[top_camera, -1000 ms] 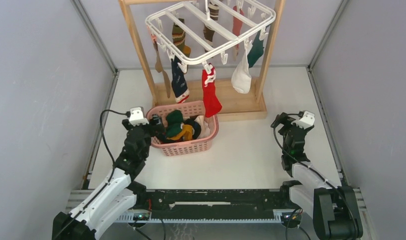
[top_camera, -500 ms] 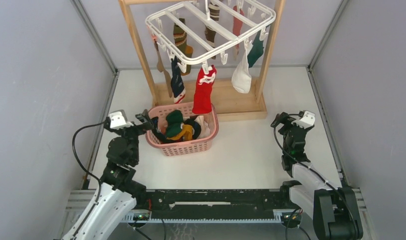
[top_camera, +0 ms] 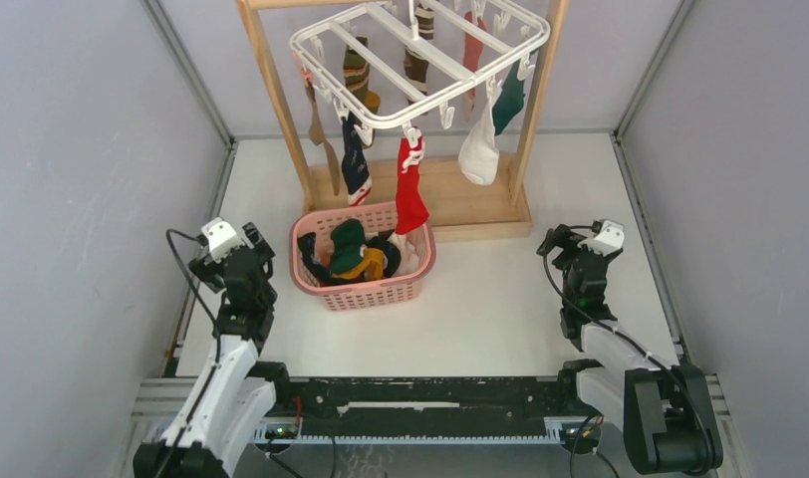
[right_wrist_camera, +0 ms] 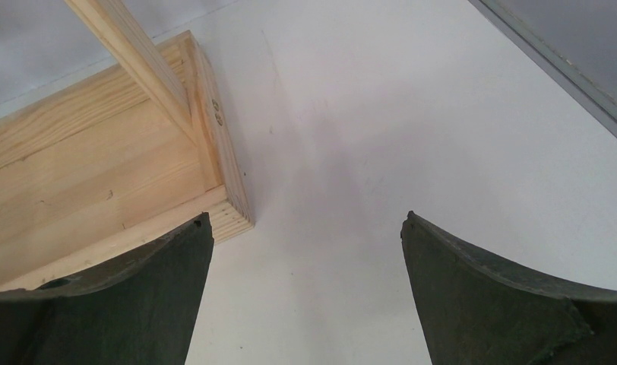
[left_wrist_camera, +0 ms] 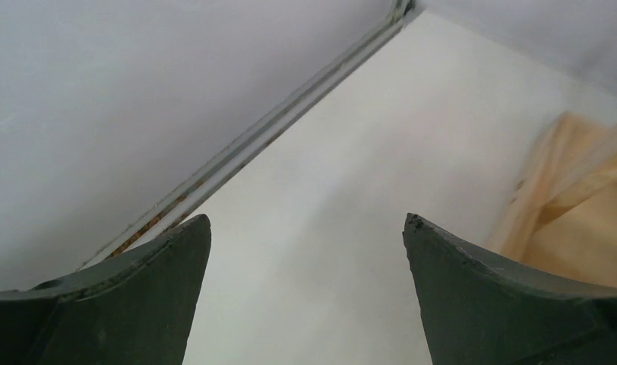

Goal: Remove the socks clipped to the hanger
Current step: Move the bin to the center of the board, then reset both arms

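A white table (top_camera: 500, 309) boxed in by grey walls (top_camera: 82, 149) fills the overhead view. At the back stands a wooden rack (top_camera: 279, 110), and the hanger (top_camera: 381, 121) hangs from it. Clipped to the hanger are a red sock (top_camera: 410, 194), a navy sock (top_camera: 356, 164), a white sock (top_camera: 478, 149), a dark green sock (top_camera: 510, 100) and others further back. Below it a pink basket (top_camera: 371, 294) holds loose socks (top_camera: 349, 247). The left gripper (top_camera: 256, 244) sits just left of the basket. The right gripper (top_camera: 552, 239) is well to the basket's right.

In the left wrist view, the dark fingers (left_wrist_camera: 138, 296) are spread wide over bare table with nothing between them. The rack's base blurs in at the right.

In the right wrist view, the fingers (right_wrist_camera: 503, 296) also gape empty, near the corner of the rack's base.
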Robot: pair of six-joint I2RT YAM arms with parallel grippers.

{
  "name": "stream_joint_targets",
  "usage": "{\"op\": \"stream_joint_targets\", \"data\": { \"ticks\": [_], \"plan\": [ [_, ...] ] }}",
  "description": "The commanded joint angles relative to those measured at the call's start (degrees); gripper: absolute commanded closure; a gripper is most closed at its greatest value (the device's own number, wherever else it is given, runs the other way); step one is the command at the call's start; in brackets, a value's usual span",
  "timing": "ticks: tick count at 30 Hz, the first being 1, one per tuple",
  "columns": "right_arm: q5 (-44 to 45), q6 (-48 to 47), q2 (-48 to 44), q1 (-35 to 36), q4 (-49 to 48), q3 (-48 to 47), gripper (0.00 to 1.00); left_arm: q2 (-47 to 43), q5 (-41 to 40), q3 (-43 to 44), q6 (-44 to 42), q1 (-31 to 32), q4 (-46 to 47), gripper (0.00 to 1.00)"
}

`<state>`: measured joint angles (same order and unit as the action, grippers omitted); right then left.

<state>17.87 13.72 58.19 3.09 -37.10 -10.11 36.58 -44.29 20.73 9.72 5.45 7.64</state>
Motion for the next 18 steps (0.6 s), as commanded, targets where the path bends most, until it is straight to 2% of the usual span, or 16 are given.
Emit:
{"op": "stream_joint_targets", "data": {
  "ticks": [1,8,18],
  "plan": [
    [0.39,-1.01,-0.65,0.07,-2.89,-1.20,0.00,7.94,9.15,-0.99,1.70,-3.68,5.73,0.00],
    [1.75,-1.21,0.34,0.07,-4.95,-0.02,0.00,12.29,26.03,-4.80,-0.21,-3.42,17.40,0.00],
    [2.71,-1.76,1.97,-0.06,-9.02,1.12,0.00,15.66,41.07,-2.06,-6.54,-1.28,22.38,0.00]
  ]
}}
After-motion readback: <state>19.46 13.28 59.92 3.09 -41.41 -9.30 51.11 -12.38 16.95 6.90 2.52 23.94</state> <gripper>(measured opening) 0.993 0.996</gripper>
